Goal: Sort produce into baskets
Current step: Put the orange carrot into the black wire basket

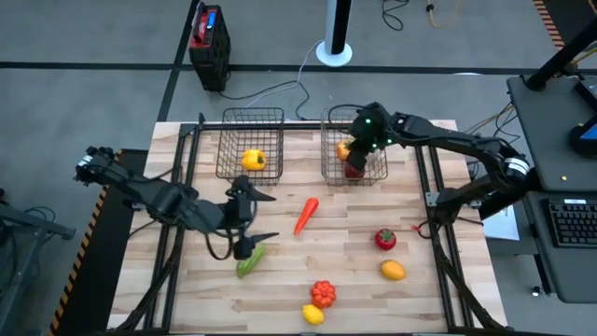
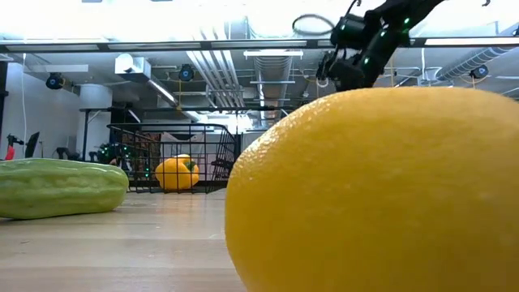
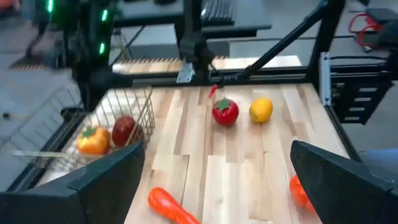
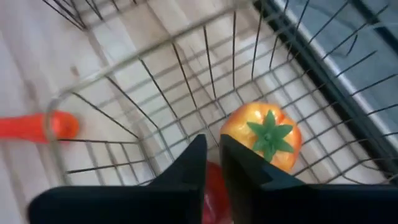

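Nearest the low camera: big smooth yellow lemon fills the foreground, lying on the pale wooden slatted bench; in the high view it sits at the near edge.
Left end effector: fingers spread wide, holding nothing, hovering well above the bench; this arm is moving.
Green cucumber: ridged plastic piece lying just beside the left end effector, on its near side, long axis slanting across the bench; the left arm is much the nearer one.
Left basket: dark wire-mesh rectangle beyond the left end effector, holding a glossy yellow bell pepper.
Orange carrot: tapered, lying between the two arms, just past the left end effector toward the right arm, long axis pointing roughly at the baskets.
Right basket: matching dark wire-mesh rectangle, holding an orange-yellow tomato with a green star stem and a dark red round piece, probably an apple.
Right end effector: fingers together, gripping nothing I can see, poised directly above the right basket with both pieces just below it.
Loose on the right arm's side: red tomato with green cap, small yellow-orange round fruit, red-orange lobed pepper, all well apart from the right end effector, toward the near edge.
Likely next reach: red tomato is the closest loose piece to the right arm.
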